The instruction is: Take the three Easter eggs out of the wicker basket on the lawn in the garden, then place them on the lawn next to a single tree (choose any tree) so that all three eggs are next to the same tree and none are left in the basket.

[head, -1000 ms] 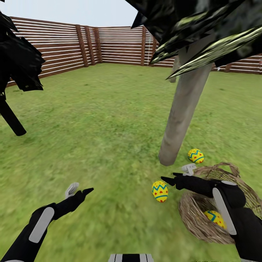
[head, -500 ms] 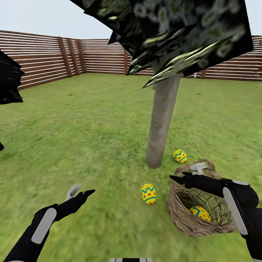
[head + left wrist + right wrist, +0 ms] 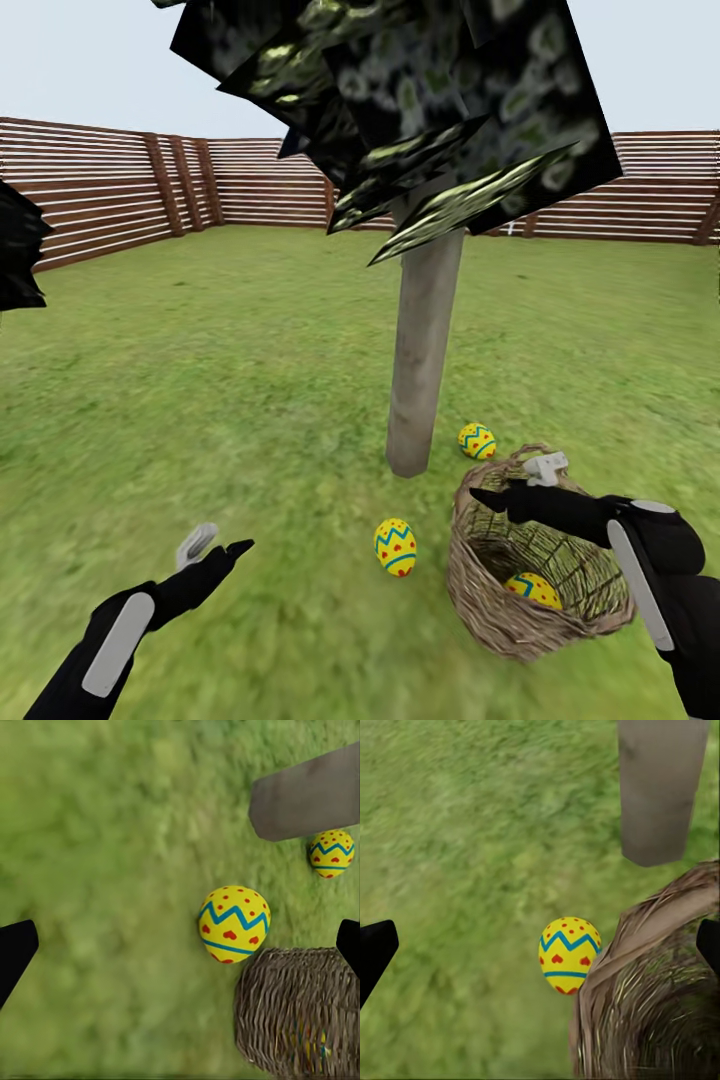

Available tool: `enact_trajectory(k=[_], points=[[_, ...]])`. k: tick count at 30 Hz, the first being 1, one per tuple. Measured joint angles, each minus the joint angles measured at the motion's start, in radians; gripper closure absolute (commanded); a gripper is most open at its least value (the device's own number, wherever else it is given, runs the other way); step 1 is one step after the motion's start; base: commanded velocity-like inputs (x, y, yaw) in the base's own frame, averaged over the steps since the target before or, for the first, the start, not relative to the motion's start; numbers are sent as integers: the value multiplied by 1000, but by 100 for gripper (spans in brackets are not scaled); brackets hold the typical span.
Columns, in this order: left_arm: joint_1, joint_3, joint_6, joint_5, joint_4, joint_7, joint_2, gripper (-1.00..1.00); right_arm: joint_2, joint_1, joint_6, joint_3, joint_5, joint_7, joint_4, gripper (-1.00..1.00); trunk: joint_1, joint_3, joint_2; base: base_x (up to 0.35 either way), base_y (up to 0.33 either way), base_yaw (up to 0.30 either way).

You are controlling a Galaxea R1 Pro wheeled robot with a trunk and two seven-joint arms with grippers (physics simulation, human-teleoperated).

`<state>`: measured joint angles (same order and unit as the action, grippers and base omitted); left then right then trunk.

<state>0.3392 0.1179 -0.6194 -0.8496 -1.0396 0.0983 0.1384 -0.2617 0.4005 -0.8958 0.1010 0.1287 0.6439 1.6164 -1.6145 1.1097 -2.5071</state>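
Note:
The tree [image 3: 420, 360] rises from the lawn [image 3: 250, 400] with its pale trunk [image 3: 307, 795] [image 3: 660, 787] straight ahead. One Easter egg [image 3: 477, 440] [image 3: 332, 853] lies right of the trunk's foot. A second [image 3: 396, 546] [image 3: 234, 923] [image 3: 569, 955] rests on the grass left of the wicker basket [image 3: 470, 590] [image 3: 300, 1012] [image 3: 660, 997]. The third [image 3: 533, 590] sits inside the basket. My right gripper [image 3: 512, 480] [image 3: 540, 949] hovers open over the basket's far rim, holding nothing. My left gripper [image 3: 215, 545] [image 3: 180, 945] is open and empty over grass, left of the eggs.
A brown slat fence [image 3: 120, 195] rings the garden at the back. The tree's dark leafy crown [image 3: 420, 110] hangs above the trunk. Dark foliage of another tree [image 3: 15, 250] shows at the left edge. Open grass spreads left and beyond the trunk.
The camera has swung, shifting tree, basket and eggs leftward in the picture. My right gripper now stands over the basket's rim rather than left of it. The eggs lie where they were.

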Motion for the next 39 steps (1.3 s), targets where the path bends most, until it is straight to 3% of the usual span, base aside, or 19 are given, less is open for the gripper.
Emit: enact_trajectory(k=[6, 9, 15, 29, 39], points=[[-19, 2, 3, -2, -4, -3, -3, -100, 8, 1, -2, -4, -29, -161, 0, -100, 2, -16, 1, 2, 0, -3], [-31, 4, 3, -4, -5, 2, -1, -100, 9, 1, -3, -5, -30, -191, 0, -100, 2, -16, 1, 25, 0, 41], [-45, 0, 5, 0, -4, 18, 1, -100, 12, 7, -3, -7, -33, -219, -6, -100, 2, -16, 1, 9, -100, 197], [-48, 1, 4, 5, 0, 11, -1, -100, 12, 9, -4, -2, -38, -254, -17, -100, 1, -16, 1, -104, -287, 265], [-48, 2, 3, 6, 4, 10, 1, -100, 12, 4, -54, -3, -37, -260, -20, -100, 1, -16, 1, -221, -268, 54]])
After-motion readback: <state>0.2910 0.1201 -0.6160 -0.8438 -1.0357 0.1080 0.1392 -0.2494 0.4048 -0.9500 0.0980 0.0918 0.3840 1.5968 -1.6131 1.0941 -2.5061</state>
